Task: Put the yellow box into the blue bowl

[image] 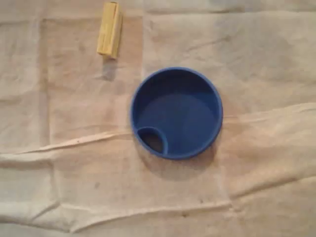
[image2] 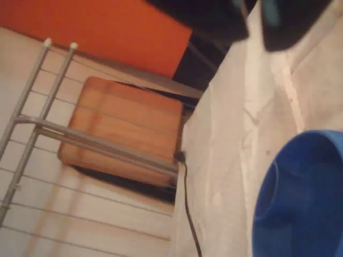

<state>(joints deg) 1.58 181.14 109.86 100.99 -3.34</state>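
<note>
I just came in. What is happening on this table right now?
The task has not really started. The yellow box lies untouched on the cloth-covered table, up and to the left of the blue bowl in the overhead view, apart from it. The bowl is empty. In the wrist view the gripper is above the table with the bowl's rim in sight; whether it is open is unclear.

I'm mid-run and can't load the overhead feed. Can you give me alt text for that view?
A yellow box lies on a wrinkled beige cloth at the upper left, apart from an empty round blue bowl near the centre. The bowl has a small curved pocket inside its lower-left rim.
</note>
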